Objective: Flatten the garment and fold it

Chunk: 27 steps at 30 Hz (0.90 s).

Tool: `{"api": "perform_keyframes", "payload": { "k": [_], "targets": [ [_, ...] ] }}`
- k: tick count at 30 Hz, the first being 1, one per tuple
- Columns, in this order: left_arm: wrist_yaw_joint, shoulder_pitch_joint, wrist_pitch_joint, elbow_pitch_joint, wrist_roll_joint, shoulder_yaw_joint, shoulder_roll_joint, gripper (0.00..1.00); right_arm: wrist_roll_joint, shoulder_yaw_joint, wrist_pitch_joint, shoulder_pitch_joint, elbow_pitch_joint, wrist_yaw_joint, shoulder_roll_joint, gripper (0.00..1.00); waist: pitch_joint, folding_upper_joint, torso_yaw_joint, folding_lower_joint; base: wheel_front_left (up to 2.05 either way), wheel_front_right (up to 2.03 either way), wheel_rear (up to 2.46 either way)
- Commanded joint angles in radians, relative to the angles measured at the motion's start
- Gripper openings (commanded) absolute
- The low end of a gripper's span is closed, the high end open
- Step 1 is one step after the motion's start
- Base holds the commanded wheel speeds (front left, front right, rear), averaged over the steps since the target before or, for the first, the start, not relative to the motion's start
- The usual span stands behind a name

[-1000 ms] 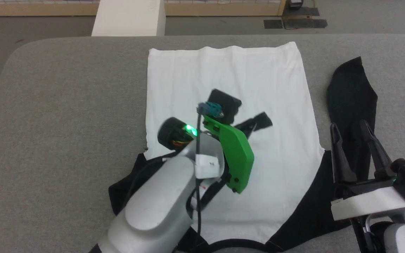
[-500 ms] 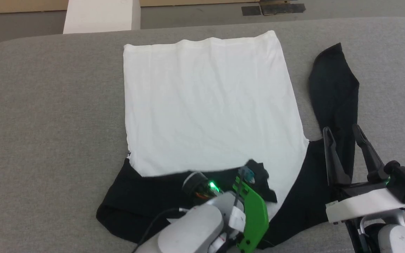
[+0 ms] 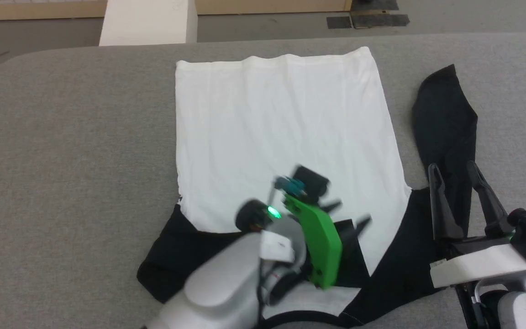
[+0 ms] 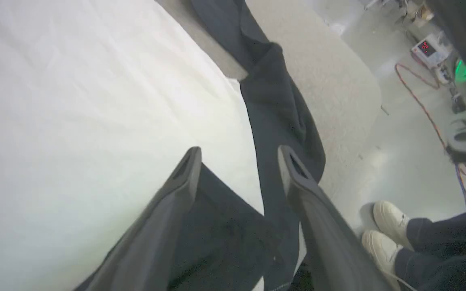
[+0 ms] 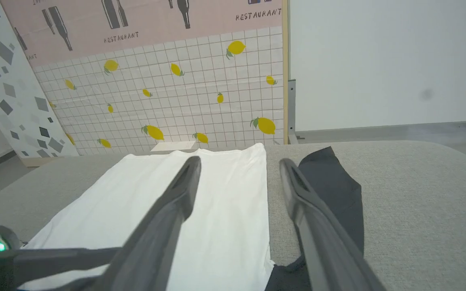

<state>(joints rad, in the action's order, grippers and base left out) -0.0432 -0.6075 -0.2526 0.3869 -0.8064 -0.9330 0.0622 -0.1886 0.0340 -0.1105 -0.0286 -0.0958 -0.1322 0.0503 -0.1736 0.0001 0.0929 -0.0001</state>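
Soft white long-sleeved shirt with black sleeves (image 3: 281, 128) lies flat on grey padded desk (image 3: 71, 137); left gripper (image 3: 349, 214), spread and empty over shirt's folded-in left sleeve (image 3: 185, 246), should lift clear without snagging; right gripper (image 3: 451, 167), also spread, hovers above shirt's right sleeve (image 3: 445, 119).

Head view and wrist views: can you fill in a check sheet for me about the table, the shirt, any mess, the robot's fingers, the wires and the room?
Surface: grey padded table, with the shirt lying on it.
Job's things: garment spread flat; left sleeve folded across the white body near the collar; right sleeve lying out on the table.
Clutter: nothing seen.
Grippers: left gripper open, fingers over the folded sleeve, holding nothing; right gripper open, above the right sleeve.
Cables: red cable on the floor.
Surroundings: a person's white shoes beside the table; lemon-patterned wall.
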Motion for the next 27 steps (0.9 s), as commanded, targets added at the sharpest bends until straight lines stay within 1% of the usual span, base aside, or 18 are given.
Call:
{"api": "perform_keyframes", "payload": {
  "k": [1, 3, 6, 10, 12, 16, 18, 21, 23, 27],
  "targets": [
    [0.016, -0.021, 0.037, -0.018, -0.004, 0.031, 0.028, 1.0, 0.003, 0.003, 0.004, 0.003, -0.009, 0.002, 0.0, 1.0, 0.01, -0.0001, -0.012, 0.0001, 0.0, 0.0, 0.0],
    [0.049, -0.015, 0.106, -0.048, -0.006, 0.092, 0.059, 1.0, 0.005, 0.009, 0.009, 0.005, -0.016, 0.002, 0.0, 1.0, 0.013, -0.0001, -0.02, 0.0001, 0.0, 0.0, 0.0],
    [0.092, 0.001, 0.243, -0.092, 0.008, 0.189, 0.116, 1.0, 0.011, 0.022, 0.017, 0.003, -0.028, 0.002, 0.0, 1.0, 0.012, -0.0001, -0.033, 0.0001, 0.0, 0.0, 0.0],
    [0.135, 0.035, 0.41, -0.107, 0.054, 0.278, 0.205, 1.0, 0.024, 0.045, 0.032, -0.017, -0.037, 0.002, 0.0, 1.0, -0.001, -0.0001, -0.045, 0.0001, 0.0, 0.0, 0.0],
    [0.152, 0.057, 0.468, -0.105, 0.073, 0.318, 0.244, 1.0, 0.037, 0.065, 0.045, -0.043, -0.03, 0.002, 0.0, 1.0, -0.015, -0.0001, -0.048, 0.0001, 0.0, 0.0, 0.0],
    [0.183, 0.107, 0.51, -0.119, 0.124, 0.402, 0.306, 1.0, 0.04, 0.127, 0.097, -0.135, 0.023, 0.002, 0.009, 1.0, -0.055, -0.0001, -0.049, 0.0001, 0.0, 0.0, 0.0],
    [0.196, 0.131, 0.513, -0.152, 0.162, 0.452, 0.324, 1.0, 0.031, 0.164, 0.139, -0.203, 0.072, 0.002, 0.025, 1.0, -0.085, -0.0001, -0.052, 0.0001, 0.0, 0.0, 0.0],
    [0.202, 0.171, 0.514, -0.222, 0.224, 0.541, 0.329, 1.0, 0.014, 0.214, 0.212, -0.315, 0.156, 0.002, 0.054, 1.0, -0.137, -0.0001, -0.06, 0.0001, 0.0, 0.0, 0.0],
    [0.199, 0.199, 0.514, -0.265, 0.261, 0.593, 0.321, 1.0, 0.003, 0.247, 0.271, -0.401, 0.23, 0.002, 0.083, 1.0, -0.175, -0.0001, -0.07, 0.0001, 0.0, 0.0, 0.0],
    [0.19, 0.237, 0.514, -0.363, 0.332, 0.69, 0.284, 1.0, -0.006, 0.344, 0.401, -0.588, 0.394, 0.002, 0.135, 1.0, -0.27, -0.0001, -0.1, 0.0001, 0.0, 0.0, 0.0]
  ]
}}
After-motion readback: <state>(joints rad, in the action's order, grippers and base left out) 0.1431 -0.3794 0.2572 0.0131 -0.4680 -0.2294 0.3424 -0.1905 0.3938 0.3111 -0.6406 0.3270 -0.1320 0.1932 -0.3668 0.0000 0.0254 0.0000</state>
